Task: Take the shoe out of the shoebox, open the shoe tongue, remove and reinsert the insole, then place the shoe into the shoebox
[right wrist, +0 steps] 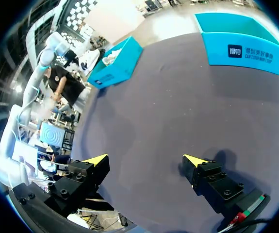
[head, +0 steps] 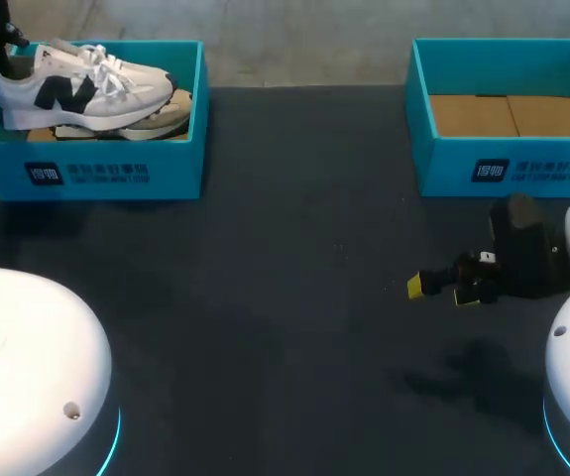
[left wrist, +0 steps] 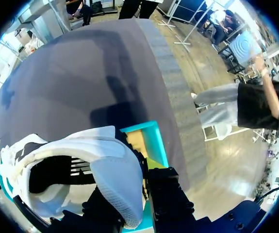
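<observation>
Left gripper (left wrist: 135,196) pinches the heel of the white shoe (head: 76,84), over a second shoe (head: 161,119) inside the left shoebox (head: 96,177); right gripper (head: 441,292) spread wide above open table (head: 265,317), near the right shoebox (head: 508,167)

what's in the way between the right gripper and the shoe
Nothing visible: only bare table lies between the right gripper and the shoe, which rises above the left shoebox rim, its heel in the left gripper.

One left gripper (left wrist: 137,206) fingertip out of sight behind shoe (left wrist: 81,170) heel
</observation>
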Action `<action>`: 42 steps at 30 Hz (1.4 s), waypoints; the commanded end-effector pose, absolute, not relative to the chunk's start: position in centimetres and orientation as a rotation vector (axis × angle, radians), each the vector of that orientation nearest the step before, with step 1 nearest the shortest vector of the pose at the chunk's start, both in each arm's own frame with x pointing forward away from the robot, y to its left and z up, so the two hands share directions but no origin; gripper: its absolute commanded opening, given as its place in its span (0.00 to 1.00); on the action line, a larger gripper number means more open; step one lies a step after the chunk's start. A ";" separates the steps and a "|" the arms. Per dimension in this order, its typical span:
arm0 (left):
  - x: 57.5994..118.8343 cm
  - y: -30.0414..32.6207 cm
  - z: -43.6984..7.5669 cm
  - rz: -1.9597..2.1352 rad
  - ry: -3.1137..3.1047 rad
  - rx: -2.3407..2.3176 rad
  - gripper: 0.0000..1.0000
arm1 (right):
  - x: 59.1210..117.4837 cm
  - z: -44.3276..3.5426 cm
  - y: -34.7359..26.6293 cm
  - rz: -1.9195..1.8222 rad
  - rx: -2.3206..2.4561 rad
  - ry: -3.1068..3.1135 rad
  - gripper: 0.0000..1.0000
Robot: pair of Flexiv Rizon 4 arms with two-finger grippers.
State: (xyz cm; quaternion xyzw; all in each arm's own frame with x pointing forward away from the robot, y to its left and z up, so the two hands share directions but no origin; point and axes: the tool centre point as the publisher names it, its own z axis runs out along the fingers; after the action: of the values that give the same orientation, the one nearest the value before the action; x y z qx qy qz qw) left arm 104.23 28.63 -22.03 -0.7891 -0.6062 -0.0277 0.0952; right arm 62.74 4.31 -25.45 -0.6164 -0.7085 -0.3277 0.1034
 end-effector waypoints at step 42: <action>90.4 23.4 -18.5 -0.172 -1.938 -2.254 0.00 | 62.5 -25.4 4.4 -0.965 -1.825 -2.091 1.00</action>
State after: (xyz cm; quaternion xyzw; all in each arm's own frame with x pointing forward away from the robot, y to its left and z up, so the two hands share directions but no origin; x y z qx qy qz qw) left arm 93.87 23.83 -19.56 -0.7518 -0.6505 -0.0257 0.1044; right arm 62.74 4.31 -25.45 -0.6165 -0.7084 -0.3277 0.1034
